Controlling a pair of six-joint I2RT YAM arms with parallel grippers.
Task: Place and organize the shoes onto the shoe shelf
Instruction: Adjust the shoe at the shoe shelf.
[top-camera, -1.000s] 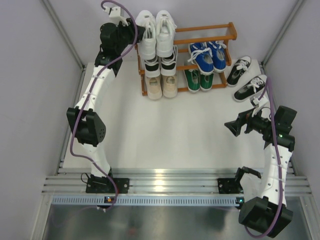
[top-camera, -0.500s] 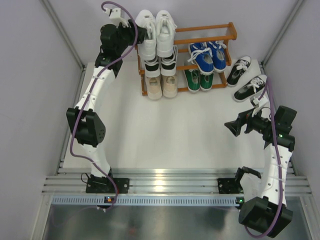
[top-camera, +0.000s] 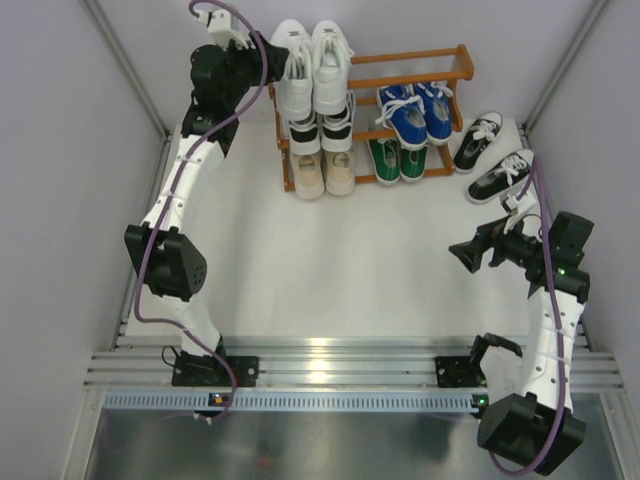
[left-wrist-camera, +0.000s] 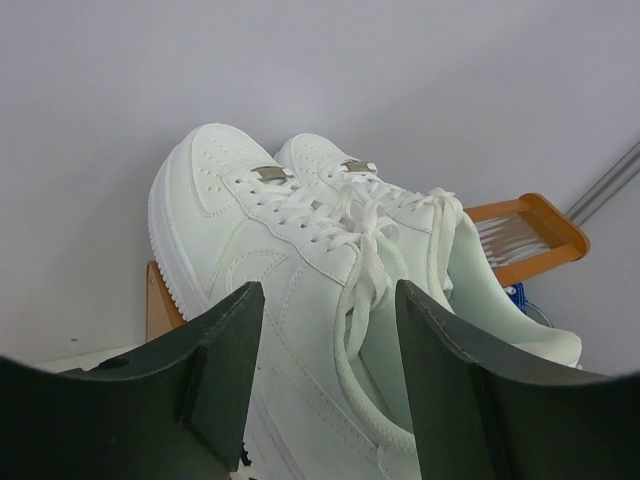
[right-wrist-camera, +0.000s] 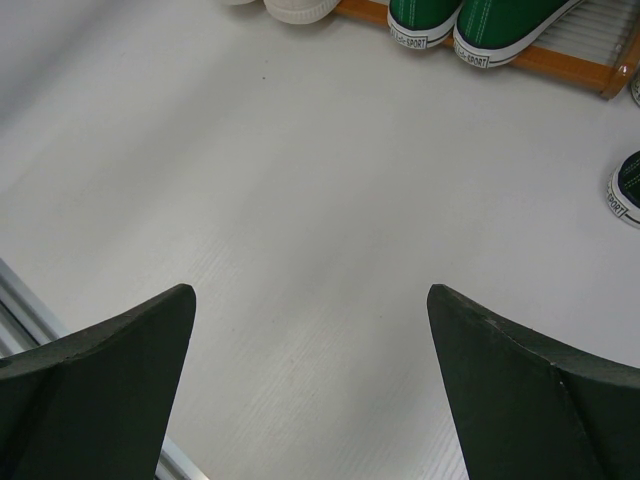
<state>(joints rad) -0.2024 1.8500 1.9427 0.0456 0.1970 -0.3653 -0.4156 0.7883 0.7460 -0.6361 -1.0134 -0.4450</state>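
Observation:
The shoe shelf (top-camera: 410, 58) stands at the back. The all-white shoes (top-camera: 312, 70) lie on its top tier at the left, a black pair (top-camera: 322, 131) under them, and a beige pair (top-camera: 325, 173) at the bottom. A blue pair (top-camera: 416, 113) is on the middle tier, and a green pair (top-camera: 397, 158) is below it. Another black pair (top-camera: 492, 158) lies on the table to the right of the shelf. My left gripper (top-camera: 268, 62) is open just left of the white shoes (left-wrist-camera: 300, 240), holding nothing. My right gripper (top-camera: 466, 256) stands open over bare table.
Grey walls close in the table on the left, back and right. In the right wrist view, the green heels (right-wrist-camera: 460, 25), the shelf's bottom bar (right-wrist-camera: 570, 65) and one black shoe's heel (right-wrist-camera: 627, 190) lie ahead of the open gripper (right-wrist-camera: 312, 295).
My left gripper has opened wider and is still right at the white shoes, which stay on the top tier. The right arm has not moved.

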